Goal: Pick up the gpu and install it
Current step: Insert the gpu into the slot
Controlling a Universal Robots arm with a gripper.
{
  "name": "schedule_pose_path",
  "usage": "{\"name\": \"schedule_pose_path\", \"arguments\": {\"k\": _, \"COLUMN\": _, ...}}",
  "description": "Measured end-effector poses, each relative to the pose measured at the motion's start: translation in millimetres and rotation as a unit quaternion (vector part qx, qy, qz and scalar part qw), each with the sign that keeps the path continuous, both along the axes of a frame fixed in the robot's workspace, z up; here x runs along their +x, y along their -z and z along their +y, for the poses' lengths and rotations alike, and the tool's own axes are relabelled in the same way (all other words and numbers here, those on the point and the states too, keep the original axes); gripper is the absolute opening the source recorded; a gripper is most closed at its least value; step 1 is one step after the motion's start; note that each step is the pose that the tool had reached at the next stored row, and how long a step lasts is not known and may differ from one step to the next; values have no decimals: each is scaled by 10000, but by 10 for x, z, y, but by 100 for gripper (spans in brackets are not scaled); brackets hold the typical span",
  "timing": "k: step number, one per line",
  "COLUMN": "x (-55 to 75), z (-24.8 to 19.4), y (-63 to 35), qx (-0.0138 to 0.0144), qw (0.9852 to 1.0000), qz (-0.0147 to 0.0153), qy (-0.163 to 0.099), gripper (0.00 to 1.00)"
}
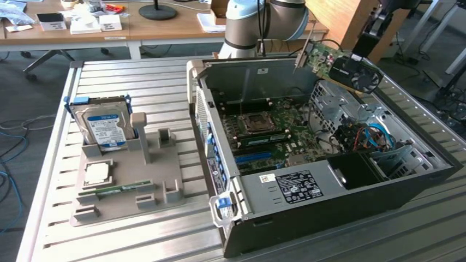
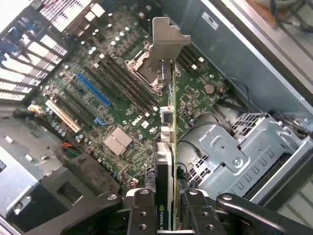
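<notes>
Because the tool (image 2: 165,210) is clamped on the gpu (image 1: 339,63) by its upper edge, it hangs edge-down over the motherboard (image 2: 107,110), likely to line up with a slot.

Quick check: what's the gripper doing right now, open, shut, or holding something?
Gripper: jaws closed on the gpu, holding it edge-on above the motherboard of the open computer case.

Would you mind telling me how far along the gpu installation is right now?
Done: the gpu is picked up, clamped in the gripper. In hand: it is held above the open computer case, over the motherboard. Left: it is not yet seated; the blue slot stands bare.
</notes>
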State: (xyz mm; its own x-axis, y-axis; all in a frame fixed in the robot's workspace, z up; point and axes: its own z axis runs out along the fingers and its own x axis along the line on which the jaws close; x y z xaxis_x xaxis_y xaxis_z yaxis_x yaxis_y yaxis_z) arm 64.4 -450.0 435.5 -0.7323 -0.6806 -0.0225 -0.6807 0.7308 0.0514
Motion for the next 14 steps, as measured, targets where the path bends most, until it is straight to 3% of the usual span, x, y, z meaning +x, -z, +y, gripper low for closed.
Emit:
{"name": "schedule_pose_path", "arguments": {"k": 6, "x": 0, "z": 0, "y": 2, "qx": 0, "qw": 9993, "qz": 0, "qy": -374, "gripper": 27}}
{"name": "schedule_pose_path", "arguments": {"k": 14, "x": 0, "z": 0, "y": 3, "qx": -1, "qw": 9970, "qz": 0, "qy": -780, "gripper": 27}}
